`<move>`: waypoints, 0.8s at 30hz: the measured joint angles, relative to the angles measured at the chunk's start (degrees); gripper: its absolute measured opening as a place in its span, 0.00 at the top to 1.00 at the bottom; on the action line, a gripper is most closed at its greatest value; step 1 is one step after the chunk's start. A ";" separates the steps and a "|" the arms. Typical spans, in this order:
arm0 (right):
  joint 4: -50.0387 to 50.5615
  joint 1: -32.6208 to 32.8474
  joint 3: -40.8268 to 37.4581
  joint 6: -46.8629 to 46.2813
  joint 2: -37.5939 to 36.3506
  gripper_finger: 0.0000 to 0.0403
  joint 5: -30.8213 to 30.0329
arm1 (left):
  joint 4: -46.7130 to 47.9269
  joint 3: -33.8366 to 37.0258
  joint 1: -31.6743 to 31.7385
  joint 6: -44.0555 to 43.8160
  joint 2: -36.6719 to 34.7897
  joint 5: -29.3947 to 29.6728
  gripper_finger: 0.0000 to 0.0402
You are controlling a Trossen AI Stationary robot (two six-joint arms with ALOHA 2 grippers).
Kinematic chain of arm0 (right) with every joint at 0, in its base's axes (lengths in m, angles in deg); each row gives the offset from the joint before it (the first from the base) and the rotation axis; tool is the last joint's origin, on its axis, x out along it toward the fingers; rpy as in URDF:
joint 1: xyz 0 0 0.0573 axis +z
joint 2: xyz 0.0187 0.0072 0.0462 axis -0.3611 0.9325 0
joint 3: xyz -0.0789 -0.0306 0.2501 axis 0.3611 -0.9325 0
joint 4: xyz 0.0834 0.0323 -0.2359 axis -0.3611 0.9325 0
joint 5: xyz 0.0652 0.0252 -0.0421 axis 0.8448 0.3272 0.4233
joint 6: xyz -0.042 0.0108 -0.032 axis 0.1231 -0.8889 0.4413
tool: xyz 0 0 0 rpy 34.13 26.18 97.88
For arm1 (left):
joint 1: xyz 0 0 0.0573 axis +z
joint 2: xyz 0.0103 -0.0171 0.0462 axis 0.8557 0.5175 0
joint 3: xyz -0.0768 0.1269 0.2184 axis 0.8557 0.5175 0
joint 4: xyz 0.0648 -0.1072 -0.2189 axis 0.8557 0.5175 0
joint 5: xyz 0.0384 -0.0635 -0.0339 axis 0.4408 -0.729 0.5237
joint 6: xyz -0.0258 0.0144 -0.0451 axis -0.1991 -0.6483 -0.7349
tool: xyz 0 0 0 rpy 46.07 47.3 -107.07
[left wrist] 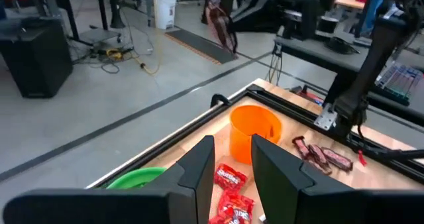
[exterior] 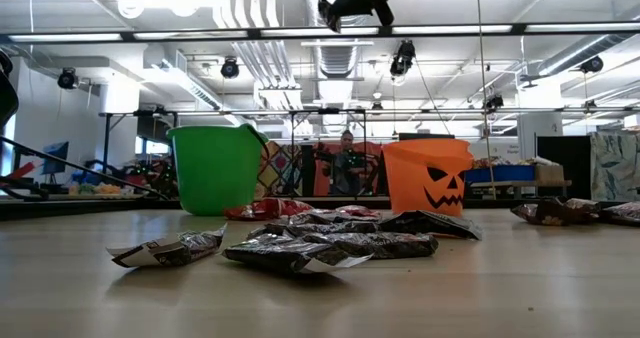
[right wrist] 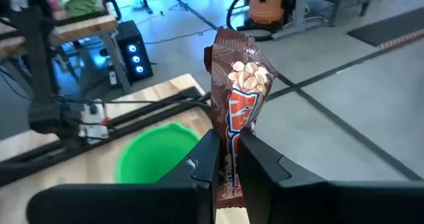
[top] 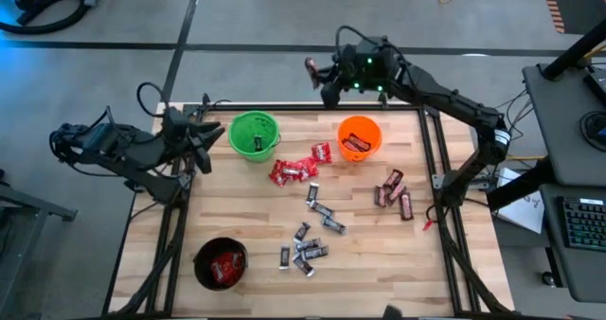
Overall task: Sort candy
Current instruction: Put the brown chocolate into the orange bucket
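Right wrist view — brown bar (right wrist: 235, 98) pinched in right tool (right wrist: 228, 159).

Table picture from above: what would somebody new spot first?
Probably the right end effector, raised past the table's far edge, pinching a brown-red candy bar. Next come the bright buckets: green and orange at the far side, black at the near left. Candy lies scattered between them.
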 joint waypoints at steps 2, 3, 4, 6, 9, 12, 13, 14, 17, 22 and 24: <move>0.10 -1.88 -0.38 0.94 0.01 0.90 0.30 | -0.28 0.00 2.16 -0.02 0.29 -2.82 0.80; 0.09 -2.86 -0.68 1.31 0.01 0.90 0.66 | -0.51 0.00 3.39 -0.03 0.48 -4.19 0.81; 0.07 -3.95 -1.01 1.39 0.01 0.90 1.59 | -0.98 0.00 4.73 -0.05 0.69 -5.76 0.81; 0.08 -5.86 -1.85 1.24 0.01 0.90 3.81 | -1.16 0.00 7.57 -0.07 1.26 -8.49 0.81; 5.88 -8.63 -2.39 -1.25 0.08 0.91 5.85 | -1.46 0.00 12.17 -0.06 2.20 -11.52 0.81; 18.88 -10.51 -2.40 -4.18 -0.29 0.91 6.19 | -2.52 0.02 16.35 0.14 3.29 -13.19 0.81; 24.27 -10.84 -2.36 -4.89 -0.55 0.91 6.10 | -3.12 0.02 17.53 0.27 3.76 -13.28 0.81; 29.63 -10.91 -2.13 -5.95 -0.84 0.91 6.11 | -3.74 0.02 18.58 0.56 4.21 -13.34 0.81; 42.73 -10.74 -1.72 -7.80 -1.65 0.91 6.44 | -5.48 0.03 21.30 1.86 5.32 -15.19 0.81; 48.63 -10.35 -4.39 -6.63 -1.33 0.91 6.17 | -7.28 0.02 24.55 3.94 6.64 -18.42 0.81; 48.28 -10.24 -5.79 -5.33 -0.96 0.91 6.23 | -7.21 -0.12 25.20 4.32 6.94 -18.48 0.81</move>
